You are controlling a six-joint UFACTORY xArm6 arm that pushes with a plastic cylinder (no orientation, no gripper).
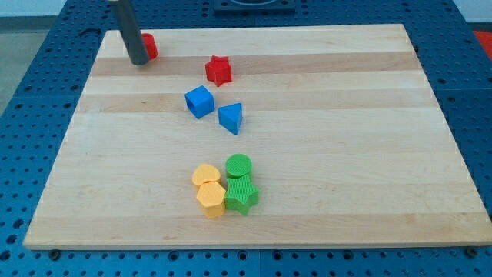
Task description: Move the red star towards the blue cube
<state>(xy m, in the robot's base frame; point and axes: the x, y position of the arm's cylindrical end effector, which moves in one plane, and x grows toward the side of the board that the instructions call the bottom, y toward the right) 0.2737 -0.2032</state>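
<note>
Only a straight rod shows of the arm: dark grey, smooth and round, a plain cylinder with a faint sheen down one side, ending in my tip (139,62), cut blunt.

Pale wooden board (323,192), blue perforated table (31,92) beneath

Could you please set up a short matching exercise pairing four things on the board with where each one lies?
Things:
1. red star
2. blue cube
3. my tip
4. green cylinder

Places:
A. at the view's top left, against a red block
B. in the cluster near the view's bottom
C. just below the star
D. above the cube

Pairs: 1-D, 2-C, 3-A, 4-B
</note>
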